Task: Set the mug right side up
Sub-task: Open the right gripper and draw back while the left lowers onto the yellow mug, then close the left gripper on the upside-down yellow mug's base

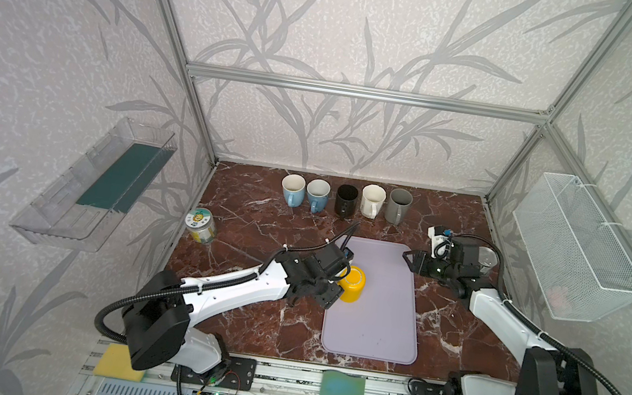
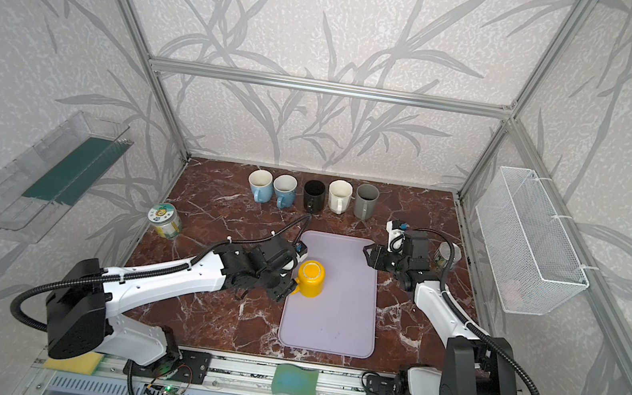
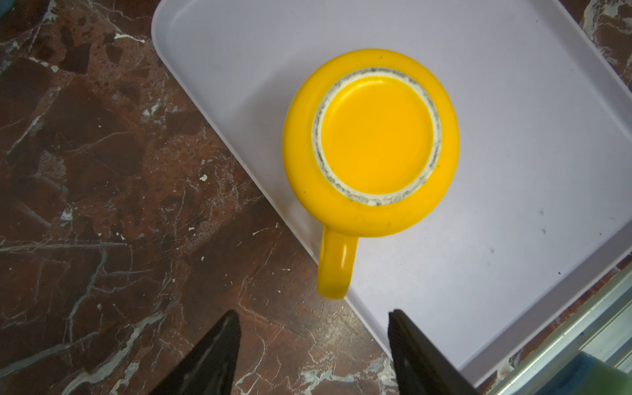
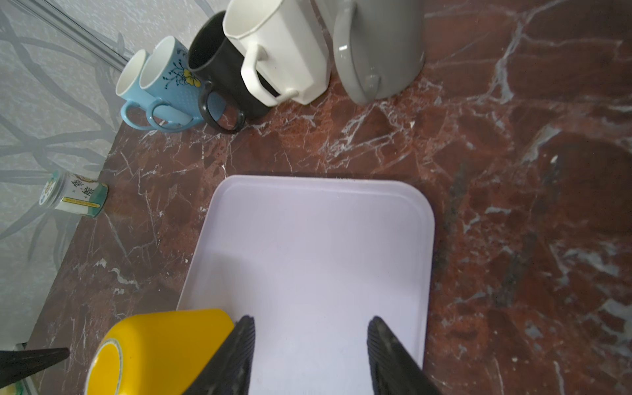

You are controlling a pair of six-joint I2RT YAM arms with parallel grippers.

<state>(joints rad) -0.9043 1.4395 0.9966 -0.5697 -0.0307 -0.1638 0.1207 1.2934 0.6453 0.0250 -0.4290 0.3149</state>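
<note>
— Left gripper (image 3: 313, 314), mine: jaws apart, empty, just short of the handle (image 3: 337, 266) at lower centre.
— Item?
— Yellow mug (image 3: 372, 136), centre frame, base up on lilac tray (image 3: 513, 171). My judgement: straddle the handle squarely, clamp firmly, lift clear before rolling.

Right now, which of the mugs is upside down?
The yellow mug on the lilac mat: its base faces up. The five mugs at the back stand mouths up.
</note>
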